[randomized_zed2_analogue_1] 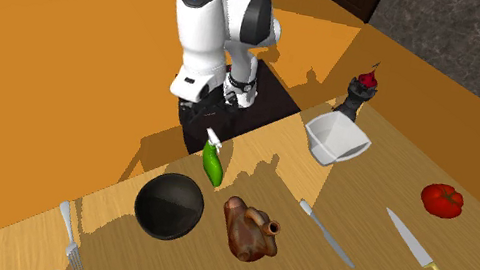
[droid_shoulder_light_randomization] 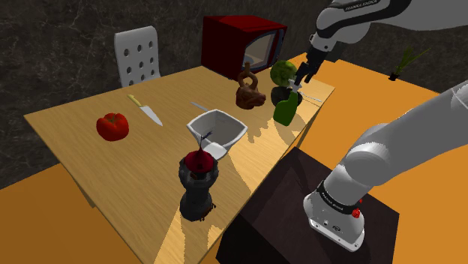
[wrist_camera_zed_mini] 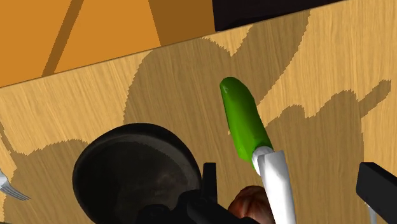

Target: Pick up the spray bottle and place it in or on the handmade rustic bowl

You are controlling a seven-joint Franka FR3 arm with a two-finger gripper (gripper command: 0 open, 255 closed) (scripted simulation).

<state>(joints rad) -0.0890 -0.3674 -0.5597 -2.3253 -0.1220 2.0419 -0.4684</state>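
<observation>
A green spray bottle (droid_shoulder_light_randomization: 285,111) (randomized_zed2_analogue_1: 212,165) (wrist_camera_zed_mini: 244,119) with a white head stands near the table edge closest to my stand. Its head points up toward my gripper. Right beside it sits a round black bowl (randomized_zed2_analogue_1: 170,206) (wrist_camera_zed_mini: 135,173) (droid_shoulder_light_randomization: 280,94). My black gripper (droid_shoulder_light_randomization: 302,81) (randomized_zed2_analogue_1: 213,122) (wrist_camera_zed_mini: 292,194) hangs just above the bottle's head and is open. In the wrist view the white head lies between the two fingers (wrist_camera_zed_mini: 208,181), and neither finger touches it.
A brown jug (droid_shoulder_light_randomization: 250,91) (randomized_zed2_analogue_1: 250,230) stands close to the black bowl. A white squarish bowl (droid_shoulder_light_randomization: 217,127) (randomized_zed2_analogue_1: 336,139), a black pedestal figure (droid_shoulder_light_randomization: 198,180), a table knife (randomized_zed2_analogue_1: 325,232), a kitchen knife (droid_shoulder_light_randomization: 146,110), a red vegetable (droid_shoulder_light_randomization: 112,126), a fork (randomized_zed2_analogue_1: 70,236) and a red microwave (droid_shoulder_light_randomization: 241,45) share the table.
</observation>
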